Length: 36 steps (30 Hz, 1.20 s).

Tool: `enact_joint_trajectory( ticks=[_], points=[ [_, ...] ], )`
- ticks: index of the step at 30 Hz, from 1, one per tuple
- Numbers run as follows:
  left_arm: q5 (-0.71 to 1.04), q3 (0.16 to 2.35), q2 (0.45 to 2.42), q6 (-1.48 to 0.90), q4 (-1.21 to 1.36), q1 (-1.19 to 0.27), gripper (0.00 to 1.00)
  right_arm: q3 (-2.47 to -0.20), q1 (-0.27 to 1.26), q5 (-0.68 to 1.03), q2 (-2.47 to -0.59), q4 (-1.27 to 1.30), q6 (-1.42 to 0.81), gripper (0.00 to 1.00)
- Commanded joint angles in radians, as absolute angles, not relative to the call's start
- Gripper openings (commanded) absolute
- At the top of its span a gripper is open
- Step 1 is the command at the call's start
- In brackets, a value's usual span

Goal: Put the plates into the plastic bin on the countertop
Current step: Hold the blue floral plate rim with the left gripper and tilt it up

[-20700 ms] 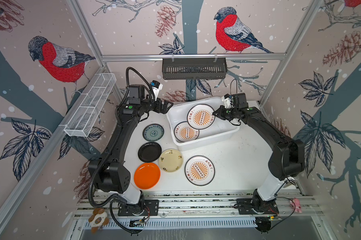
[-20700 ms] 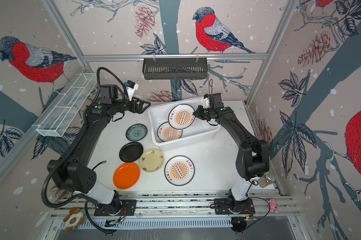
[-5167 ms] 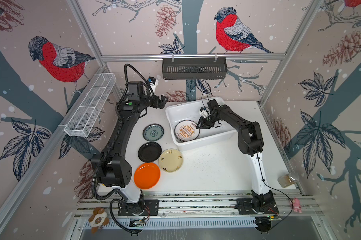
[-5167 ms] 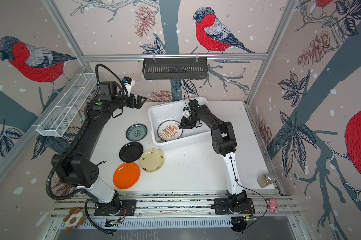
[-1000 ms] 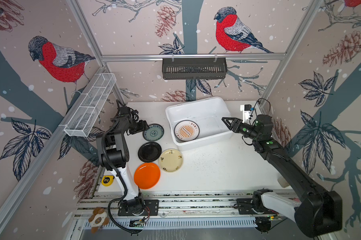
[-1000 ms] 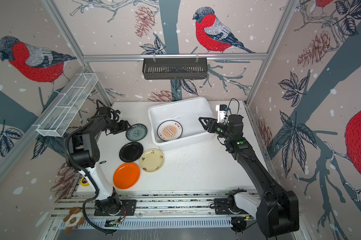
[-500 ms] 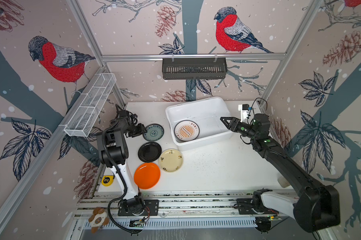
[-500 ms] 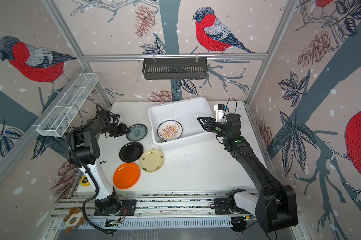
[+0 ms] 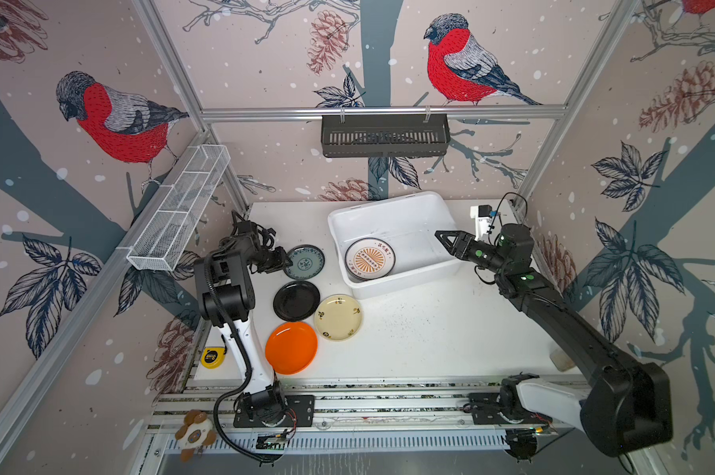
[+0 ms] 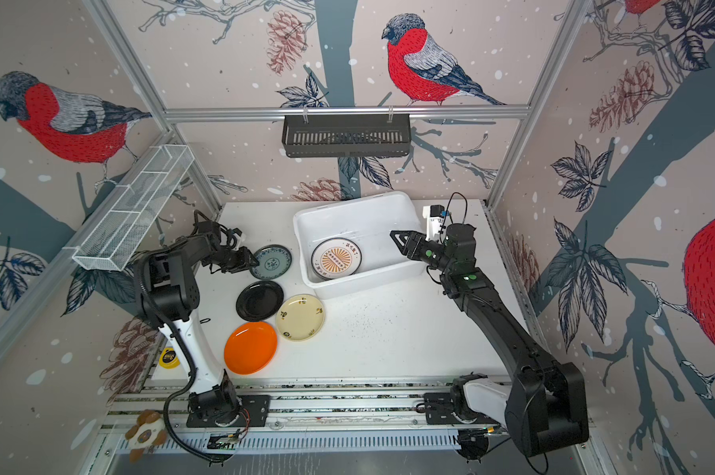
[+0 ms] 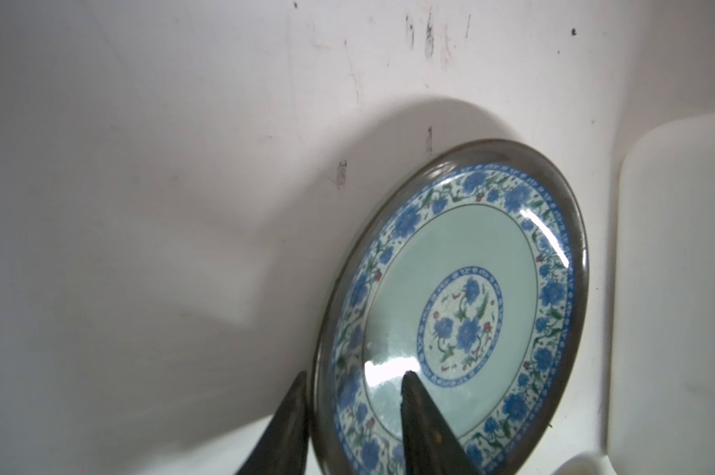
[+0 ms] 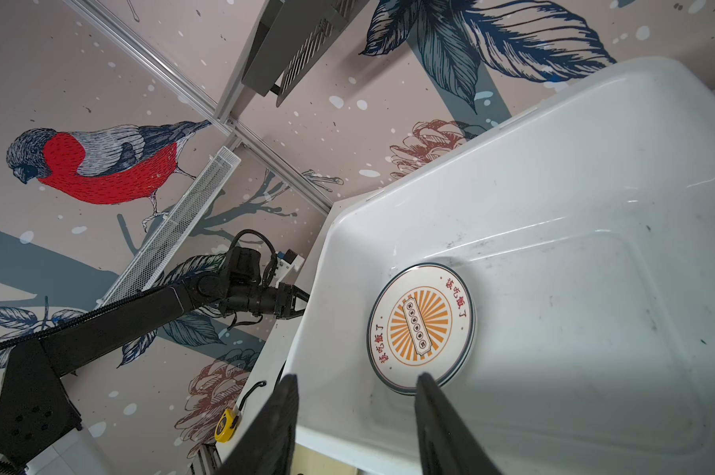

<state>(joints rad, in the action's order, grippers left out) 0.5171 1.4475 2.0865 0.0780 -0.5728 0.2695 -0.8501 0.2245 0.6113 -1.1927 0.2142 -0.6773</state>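
Since the left gripper (image 11: 354, 376) has narrowed its jaws astride the rim of the round teal-patterned plate (image 9: 305, 262), on the white countertop (image 9: 430, 329) just left of the white plastic bin (image 9: 409, 281), firm pinch unconfirmed, lift looks next; right gripper (image 9: 440, 236) hangs part-open, empty.

dusty-pink wallpaper (image 9: 265, 61) shows red-breasted, grey-winged bullfinches, rust pine cones, slate-blue branches, navy leaves and white snow flecks. the bench (image 9: 430, 329) is white, peppered with dark specks; the plastic bin (image 9: 388, 218) is plain white. the sunburst plate (image 9: 370, 259) is white with orange rays, red characters and a dark rim. the floral plate (image 11: 450, 312) has a pale-green centre, blue flowers with green stems and red buds on white, and a dark grey rim. the black plate (image 9: 296, 301) and orange plate (image 9: 291, 348) are plain; the cream plate (image 9: 338, 317) bears small dark motifs. the slatted basket (image 9: 384, 135) is black, the wire-mesh rack (image 9: 179, 209) white, the tape measure (image 9: 213, 357) yellow and black.
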Motion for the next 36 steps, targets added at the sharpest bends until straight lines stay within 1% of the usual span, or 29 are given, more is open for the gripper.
enact_joint_trajectory(
  ticks=[1,5,8,10,13,17,20,22,36],
  points=[
    [0.535,1.453,2.094,0.092,-0.584,0.274,0.37,-0.852,0.227,0.603,-1.196,0.251,-0.683,0.48],
    [0.547,1.457,2.101,0.089,-0.586,0.281,0.33,-0.852,0.23,0.603,-1.205,0.259,-0.687,0.47],
    [0.552,1.46,2.11,0.091,-0.59,0.29,0.27,-0.851,0.234,0.603,-1.209,0.269,-0.691,0.47],
    [0.561,1.458,2.115,0.091,-0.591,0.294,0.21,-0.85,0.235,0.603,-1.212,0.27,-0.691,0.46],
    [0.571,1.458,2.12,0.088,-0.591,0.302,0.15,-0.85,0.239,0.603,-1.217,0.272,-0.692,0.46],
    [0.583,1.453,2.118,0.083,-0.586,0.306,0.13,-0.853,0.24,0.601,-1.221,0.275,-0.692,0.46],
    [0.599,1.458,2.114,0.083,-0.589,0.31,0.07,-0.852,0.241,0.6,-1.222,0.276,-0.693,0.46],
    [0.604,1.464,2.109,0.081,-0.593,0.311,0.0,-0.853,0.241,0.601,-1.223,0.28,-0.697,0.46],
    [0.661,1.574,2.069,0.028,-0.606,0.316,0.0,-0.848,0.245,0.595,-1.227,0.285,-0.695,0.45]
  ],
)
